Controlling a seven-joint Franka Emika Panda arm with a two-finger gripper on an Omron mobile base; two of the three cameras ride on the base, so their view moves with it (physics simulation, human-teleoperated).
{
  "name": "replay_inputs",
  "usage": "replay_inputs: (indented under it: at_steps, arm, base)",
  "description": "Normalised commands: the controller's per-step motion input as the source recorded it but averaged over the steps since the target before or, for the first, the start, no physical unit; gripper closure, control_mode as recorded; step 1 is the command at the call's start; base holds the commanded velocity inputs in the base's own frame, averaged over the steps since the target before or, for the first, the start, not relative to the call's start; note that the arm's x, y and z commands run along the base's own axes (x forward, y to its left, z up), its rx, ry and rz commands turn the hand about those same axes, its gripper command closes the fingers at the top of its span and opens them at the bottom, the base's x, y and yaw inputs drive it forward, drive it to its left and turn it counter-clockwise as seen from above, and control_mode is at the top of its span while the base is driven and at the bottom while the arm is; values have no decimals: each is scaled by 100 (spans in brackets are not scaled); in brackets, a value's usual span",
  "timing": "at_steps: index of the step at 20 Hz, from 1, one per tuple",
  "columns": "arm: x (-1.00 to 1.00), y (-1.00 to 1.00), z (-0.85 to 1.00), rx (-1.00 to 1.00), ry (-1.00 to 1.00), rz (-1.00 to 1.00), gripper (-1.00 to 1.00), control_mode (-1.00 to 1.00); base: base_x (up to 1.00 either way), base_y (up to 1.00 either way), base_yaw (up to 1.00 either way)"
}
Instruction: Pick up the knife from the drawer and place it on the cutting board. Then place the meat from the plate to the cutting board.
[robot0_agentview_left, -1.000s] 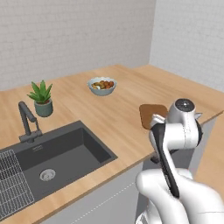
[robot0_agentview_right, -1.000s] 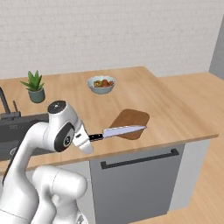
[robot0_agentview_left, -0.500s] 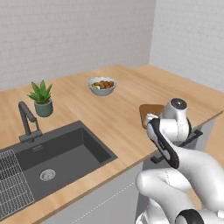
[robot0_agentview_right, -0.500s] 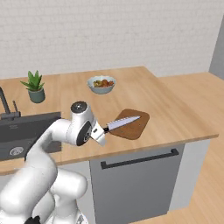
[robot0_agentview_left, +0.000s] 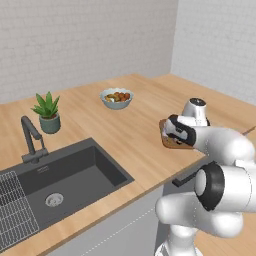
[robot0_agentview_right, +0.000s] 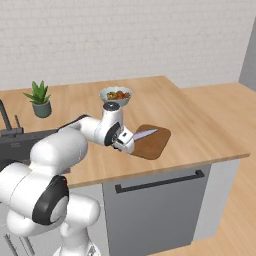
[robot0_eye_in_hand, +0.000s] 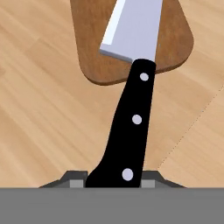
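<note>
Since a second ago arm swung toward the cutting board (robot0_agentview_left: 172, 141), knife tip now over it. Left base view: wrist hides much of the board. Right base view: gripper (robot0_agentview_right: 126, 143) clamps knife (robot0_agentview_right: 144, 134), blade pointing right across board, above it. Hand view: jaws shut on black handle, blade running straight ahead over board.
</note>
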Motion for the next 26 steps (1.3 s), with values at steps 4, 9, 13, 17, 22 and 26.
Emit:
replay_inputs:
  at_steps: [4,9,13,17,22,26]
  arm:
    - [45,-38,-6,0,8,4,100,-100]
    - [43,-32,-22,0,1,3,100,-100]
    - [48,-21,-47,0,0,5,100,-100]
    - [53,-15,-57,0,0,6,100,-100]
    - [68,-2,-55,0,0,8,100,-100]
    - [66,0,-48,0,0,8,-100,-100]
  base:
    - [0,0,0]
    - [0,0,0]
    - [0,0,0]
    - [0,0,0]
    - [0,0,0]
    - [0,0,0]
